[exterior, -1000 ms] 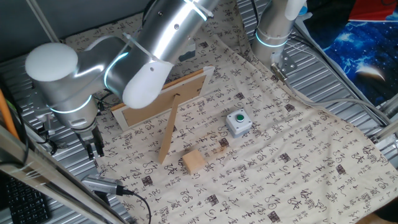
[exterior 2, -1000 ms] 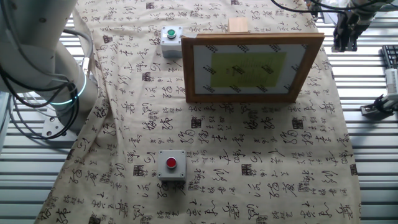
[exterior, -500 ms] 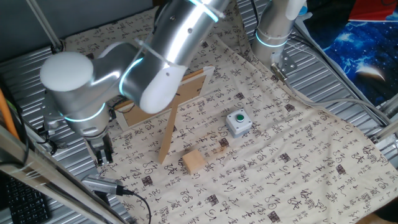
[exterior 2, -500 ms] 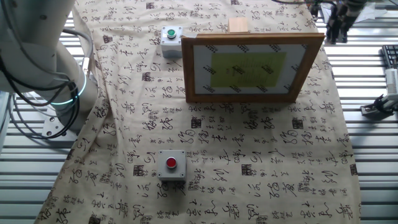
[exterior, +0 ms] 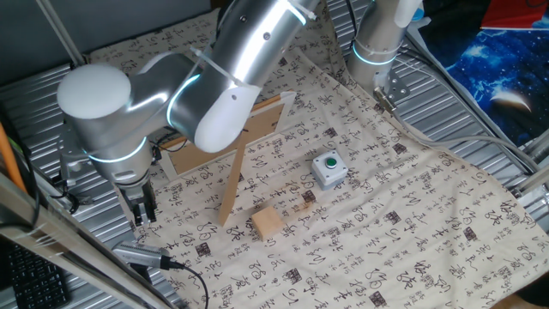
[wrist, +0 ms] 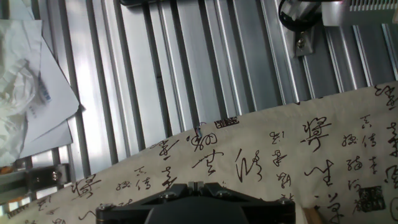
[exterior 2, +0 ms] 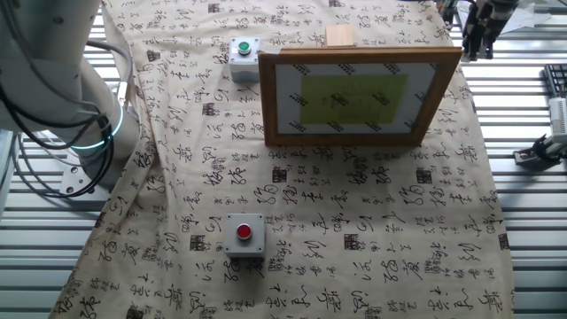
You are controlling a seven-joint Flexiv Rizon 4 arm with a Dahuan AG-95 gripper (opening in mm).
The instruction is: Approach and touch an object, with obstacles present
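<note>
The small tan wooden cube (exterior: 268, 223) sits on the printed cloth in front of the frame's back; in the other fixed view only its top (exterior 2: 340, 36) shows above the frame. The large light-wood picture frame (exterior: 225, 137) stands propped on its long leg (exterior: 232, 184); its front shows in the other fixed view (exterior 2: 359, 97). My gripper (exterior: 141, 209) hangs over the cloth's edge, left of the leg and apart from the cube, beyond the frame's corner (exterior 2: 478, 40). In the hand view its fingertips (wrist: 194, 185) are pressed together and hold nothing.
A grey box with a green button (exterior: 328, 168) stands right of the cube, also in the other fixed view (exterior 2: 241, 49). A red-button box (exterior 2: 244, 234) sits on the cloth in front of the frame. Ribbed metal table (wrist: 186, 62) and white papers (wrist: 28, 81) lie beyond the cloth.
Over the last second the arm swung so the gripper moved a little, still left of the frame's corner, toward the cube's side. It has barely moved in the last half second.
</note>
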